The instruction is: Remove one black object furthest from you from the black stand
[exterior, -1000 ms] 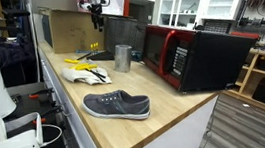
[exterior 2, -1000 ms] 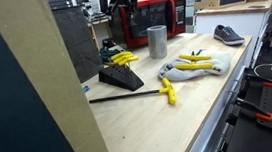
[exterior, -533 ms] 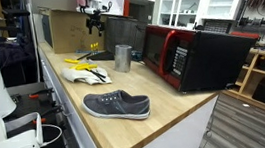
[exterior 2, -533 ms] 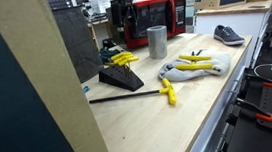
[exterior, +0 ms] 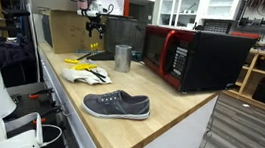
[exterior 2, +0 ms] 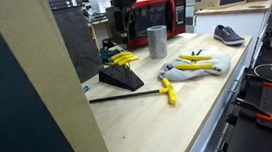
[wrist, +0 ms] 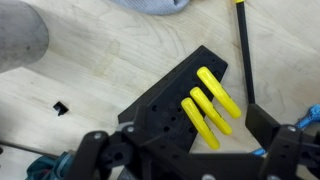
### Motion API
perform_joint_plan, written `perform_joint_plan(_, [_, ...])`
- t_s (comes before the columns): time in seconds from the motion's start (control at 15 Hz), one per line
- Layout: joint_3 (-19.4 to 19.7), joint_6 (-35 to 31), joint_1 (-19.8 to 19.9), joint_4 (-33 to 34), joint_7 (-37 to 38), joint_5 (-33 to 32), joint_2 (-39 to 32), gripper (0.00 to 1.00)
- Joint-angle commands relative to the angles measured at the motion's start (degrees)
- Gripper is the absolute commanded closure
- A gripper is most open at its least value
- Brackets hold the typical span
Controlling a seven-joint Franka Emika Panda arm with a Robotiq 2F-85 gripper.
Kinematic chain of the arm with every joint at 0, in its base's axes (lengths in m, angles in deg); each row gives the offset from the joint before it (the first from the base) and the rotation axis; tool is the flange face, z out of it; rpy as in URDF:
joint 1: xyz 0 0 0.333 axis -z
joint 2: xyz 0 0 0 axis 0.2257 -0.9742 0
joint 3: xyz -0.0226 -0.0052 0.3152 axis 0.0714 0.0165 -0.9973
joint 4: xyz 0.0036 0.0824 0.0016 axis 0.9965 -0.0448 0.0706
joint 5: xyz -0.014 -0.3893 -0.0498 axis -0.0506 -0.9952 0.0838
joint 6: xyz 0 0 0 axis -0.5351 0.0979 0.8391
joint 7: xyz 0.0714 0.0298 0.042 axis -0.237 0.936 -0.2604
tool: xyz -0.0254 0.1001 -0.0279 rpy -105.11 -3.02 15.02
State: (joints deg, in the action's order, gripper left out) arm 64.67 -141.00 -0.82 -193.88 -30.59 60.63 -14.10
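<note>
claw (wrist: 190, 160) has spread wider, jaws apart above wedge-shaped black stand (wrist: 165, 105) with yellow handles (wrist: 210, 105)

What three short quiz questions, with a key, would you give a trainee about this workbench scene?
1. In the wrist view, how many yellow handles stick out of the black stand?
2. True or false: the jaws are shut on one of the handles.
3. What stands on the bench behind the stand in an exterior view? A: a metal cup. B: a glass bottle. C: a kettle.

Key: 1: three. 2: false, the jaws are open and hold nothing. 3: A.
</note>
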Motion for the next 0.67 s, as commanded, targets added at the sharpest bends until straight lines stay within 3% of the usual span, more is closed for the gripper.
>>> perform_joint_plan(0.0, [-0.95,0.86,0.77,1.12,-1.99,0.38,-1.17,0.0])
perform_joint_plan(0.6, [-2.69,4.91,0.67,7.45,-15.28,-1.47,-7.36,0.0])
